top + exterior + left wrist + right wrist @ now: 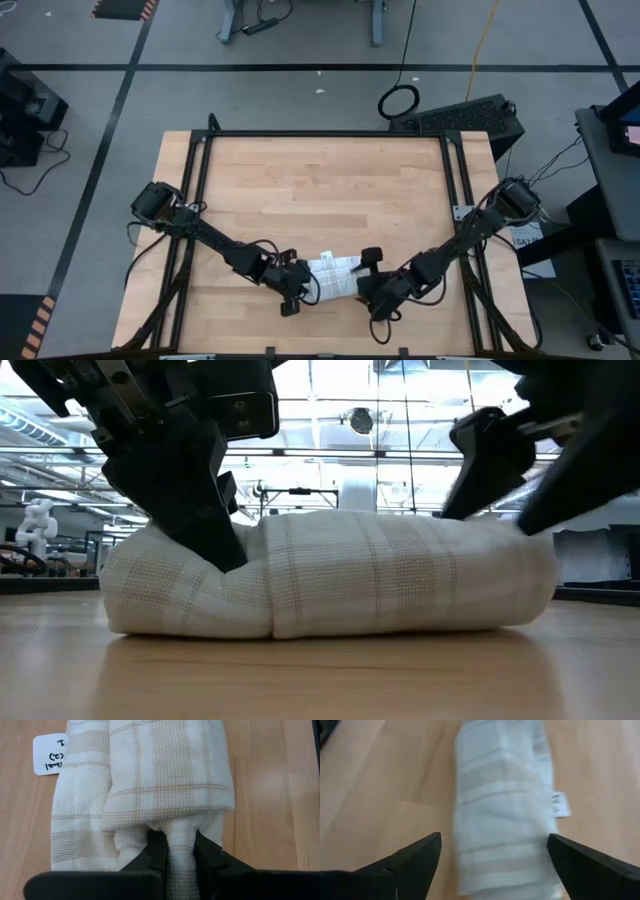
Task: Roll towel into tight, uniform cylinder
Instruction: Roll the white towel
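- The towel (335,277) lies rolled into a thick bundle on the table (320,190), near the table's front edge and about midway across it.
- The left tool (175,852) is nearly closed, its fingers (156,851) pinching a fold of cloth at the towel's left end.
- The right tool (492,857) stands wide open at the towel's other end, one finger (417,855) on each side of the roll and holding nothing; in the low view its finger hangs just above the cloth.
- The wood behind the towel is bare all the way to the back edge; a narrow strip of table lies between the roll and the front edge.
- A black frame (325,133) borders the table at the back and sides.
- A small tag (50,754) sticks out from the roll's long side and lies flat on the wood; its writing is upside down but readable in the left wrist view.
- The left fingertips are buried in the cloth.
- From overhead both tools cover the towel's ends, so only its middle shows.
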`<action>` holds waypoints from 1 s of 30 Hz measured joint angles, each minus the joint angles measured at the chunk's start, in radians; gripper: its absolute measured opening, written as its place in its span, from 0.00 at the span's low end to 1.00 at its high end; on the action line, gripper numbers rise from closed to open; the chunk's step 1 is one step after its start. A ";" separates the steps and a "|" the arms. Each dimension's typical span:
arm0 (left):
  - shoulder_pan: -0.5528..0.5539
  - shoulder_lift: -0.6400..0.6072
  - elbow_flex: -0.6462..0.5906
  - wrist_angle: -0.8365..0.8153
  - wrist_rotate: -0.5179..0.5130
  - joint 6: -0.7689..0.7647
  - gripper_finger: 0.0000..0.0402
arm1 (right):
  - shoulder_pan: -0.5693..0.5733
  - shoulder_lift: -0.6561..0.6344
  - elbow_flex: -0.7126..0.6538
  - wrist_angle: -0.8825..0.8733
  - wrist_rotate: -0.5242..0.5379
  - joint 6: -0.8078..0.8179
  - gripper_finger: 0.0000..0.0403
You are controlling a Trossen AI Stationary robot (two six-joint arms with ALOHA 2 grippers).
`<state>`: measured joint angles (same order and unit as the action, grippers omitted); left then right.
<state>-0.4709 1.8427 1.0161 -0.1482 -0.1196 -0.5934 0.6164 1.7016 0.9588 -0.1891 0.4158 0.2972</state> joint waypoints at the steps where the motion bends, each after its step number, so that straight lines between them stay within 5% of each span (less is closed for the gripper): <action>1: 0.000 0.000 0.000 0.000 0.000 0.000 0.14 | -0.001 0.000 0.000 0.003 0.019 -0.017 0.89; 24: 0.000 0.000 0.000 -0.013 -0.006 0.006 0.14 | -0.120 0.082 0.000 0.051 -0.161 -0.006 0.87; 30: 0.000 0.000 0.000 -0.014 -0.015 0.006 0.14 | -0.169 0.103 0.001 0.057 -0.255 -0.014 0.78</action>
<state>-0.4706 1.8427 1.0161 -0.1619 -0.1345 -0.5873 0.4478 1.8042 0.9596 -0.1322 0.1609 0.2834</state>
